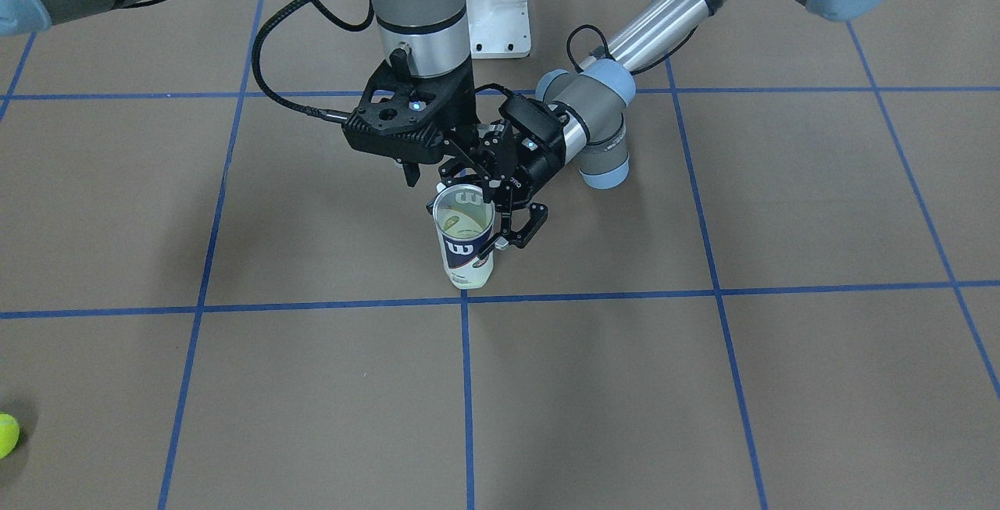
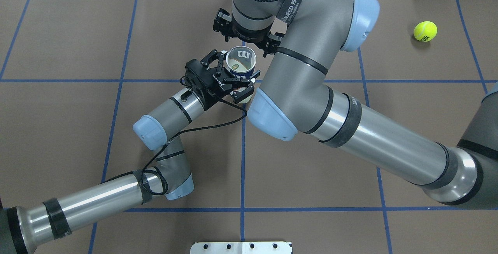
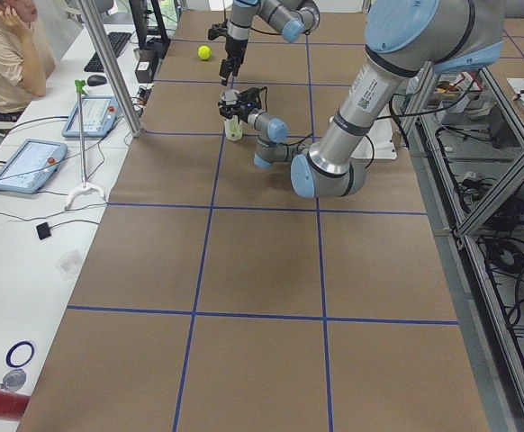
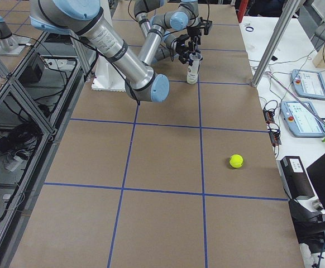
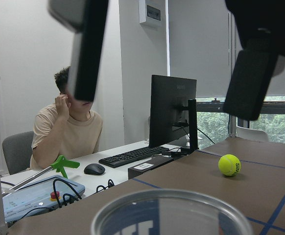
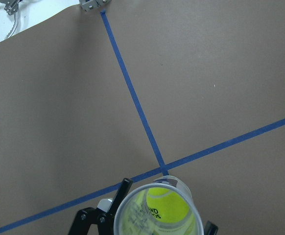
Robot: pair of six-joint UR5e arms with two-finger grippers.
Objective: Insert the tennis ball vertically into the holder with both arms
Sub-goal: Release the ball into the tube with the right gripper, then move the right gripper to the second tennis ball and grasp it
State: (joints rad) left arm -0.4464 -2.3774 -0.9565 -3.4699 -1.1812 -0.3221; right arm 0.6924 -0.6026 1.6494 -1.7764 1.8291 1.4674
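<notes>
The holder (image 1: 466, 248) stands upright near the table's middle, by a blue tape crossing, and also shows in the overhead view (image 2: 249, 69). A yellow-green tennis ball (image 6: 167, 205) lies inside it. My left gripper (image 1: 471, 219) comes in level. Its fingers (image 5: 83, 54) stand apart on either side of the holder's rim (image 5: 172, 205), and it looks open. My right gripper (image 1: 430, 170) points straight down just above the holder's mouth, open and empty. A second tennis ball (image 2: 425, 31) lies far off on the table.
The white pedestal base (image 1: 496, 2) stands behind the holder, between the arms. The left arm's forearm stretches low across the table. A side desk with a seated operator (image 3: 5, 45), tablets, keyboard and monitor runs along the far edge.
</notes>
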